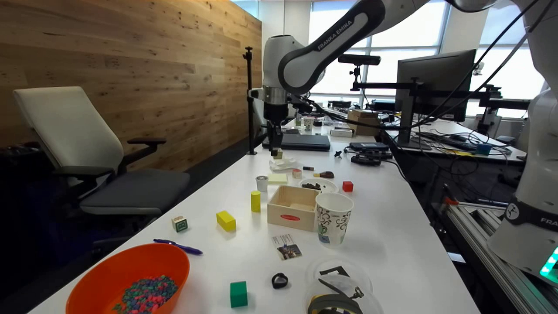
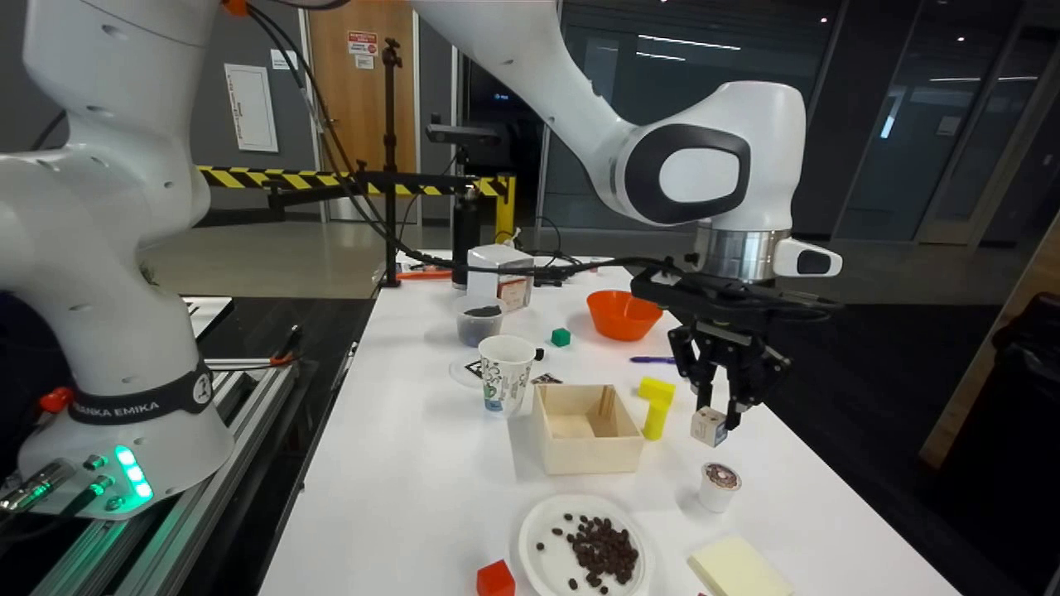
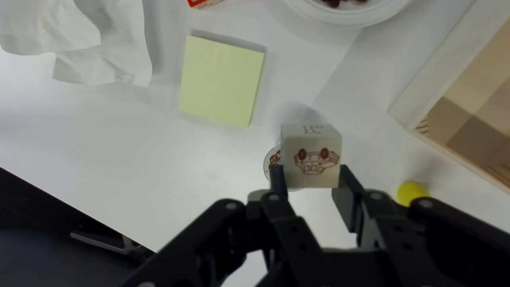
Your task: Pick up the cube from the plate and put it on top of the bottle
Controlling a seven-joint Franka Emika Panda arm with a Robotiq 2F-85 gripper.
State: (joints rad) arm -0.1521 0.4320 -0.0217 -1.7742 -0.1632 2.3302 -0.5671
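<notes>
My gripper (image 3: 310,177) is shut on a wooden cube with printed pictures (image 3: 312,161). The cube (image 2: 708,426) hangs between the fingertips (image 2: 718,406), raised above the table. In an exterior view the cube (image 1: 278,154) shows small under the gripper (image 1: 274,150). The bottle, short and whitish with a brown-patterned top (image 2: 717,490), stands upright on the table. It also shows in an exterior view (image 1: 261,184). In the wrist view the cube and a finger partly cover the bottle (image 3: 271,161). The cube is apart from it. The white plate (image 2: 530,542) holds dark beans.
An open wooden box (image 2: 590,455) stands near the bottle, with yellow blocks (image 2: 655,420) beside it. A patterned paper cup (image 2: 505,377) stands by the box. Pale yellow sticky notes (image 3: 221,81), crumpled tissue (image 3: 103,48) and a red cube (image 2: 495,578) lie nearby.
</notes>
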